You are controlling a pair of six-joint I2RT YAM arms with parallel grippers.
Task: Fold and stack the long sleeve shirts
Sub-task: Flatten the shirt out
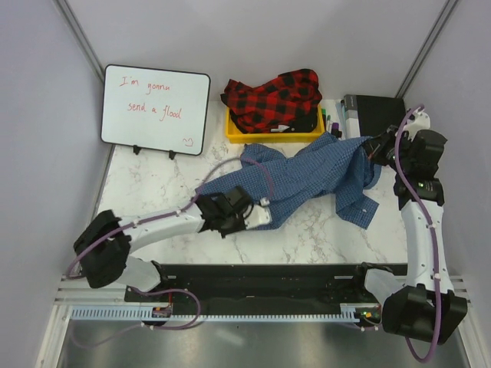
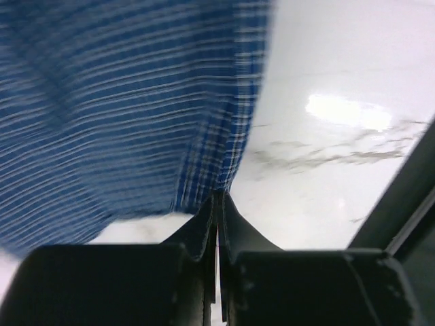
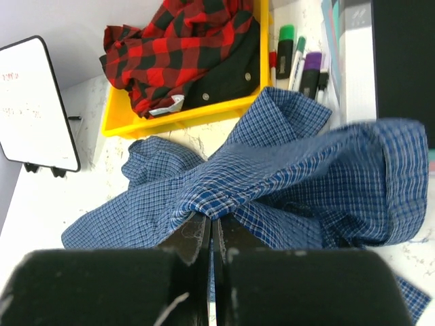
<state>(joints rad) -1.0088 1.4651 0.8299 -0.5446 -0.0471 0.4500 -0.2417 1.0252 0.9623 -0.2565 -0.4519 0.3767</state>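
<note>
While neither shirt is folded or stacked, both arms grip the blue one; the task looks barely begun.
The table [image 1: 307, 238] has bare room along its near side and left, while a whiteboard [image 1: 157, 107] and yellow bin [image 1: 238, 134] crowd the far edge. The blue shirt [image 1: 307, 172] lies crumpled mid-table; the red plaid shirt [image 1: 272, 96] sits bunched in the bin. The left pincer [image 1: 265, 213] is clamped on the blue shirt's near-left edge, and the right pincer [image 1: 372, 149] is clamped on a fold at its right.

Left white-and-black jointed arm [image 1: 161, 224] stretched low toward centre, left gripper [image 2: 219, 198] with black fingers pressed together on the edge of the blue fine-check cloth shirt [image 1: 307, 172], right arm [image 1: 420, 222] reared upright, wrist bent inward, right gripper [image 3: 209, 221] pinched on a fold of the same shirt.
</note>
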